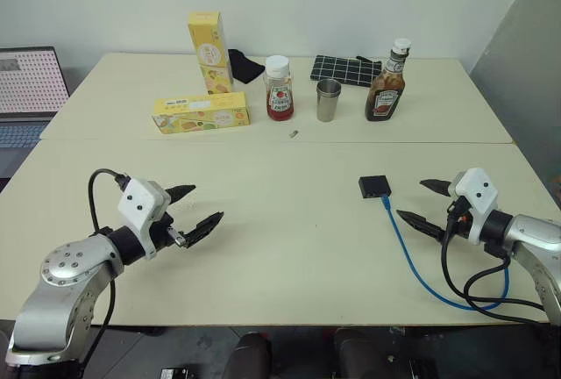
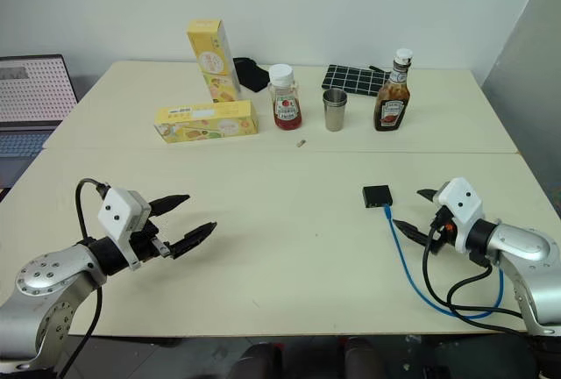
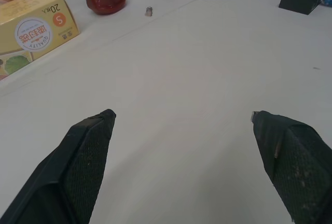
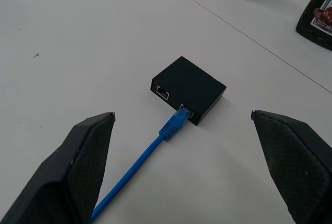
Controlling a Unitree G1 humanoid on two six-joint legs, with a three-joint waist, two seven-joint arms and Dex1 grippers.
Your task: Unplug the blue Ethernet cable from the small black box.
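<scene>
**A:** What is closest to you now?

**B:** Your right gripper (image 4: 181, 167) is closest. Its two black fingers (image 4: 83, 167) are spread wide and they grasp nothing. Between them, a little farther on, you see the blue Ethernet cable (image 4: 140, 167) and the small black box (image 4: 189, 88).

**A:** Why does the box lie like this?

**B:** I think it is placed so that its port side faces your right arm. The plug sits in one port and the port beside it is free. The cable runs from the plug toward you across the table (image 1: 280, 239) and then bends in a loop near the front edge.

**A:** Where is the plug relative to the fingers?

**B:** It is ahead of the fingertips, about in the middle of the gap, and it touches neither finger. From the head camera the box is just beside the gripper, on its inner side.

**A:** And your other arm?

**B:** Your left gripper (image 1: 195, 206) hangs over bare table, well apart from the box, also fully released. Probably it waits to hold the box down, but this is only my guess. If the plug has a latch tab, I cannot see it clearly.
</scene>
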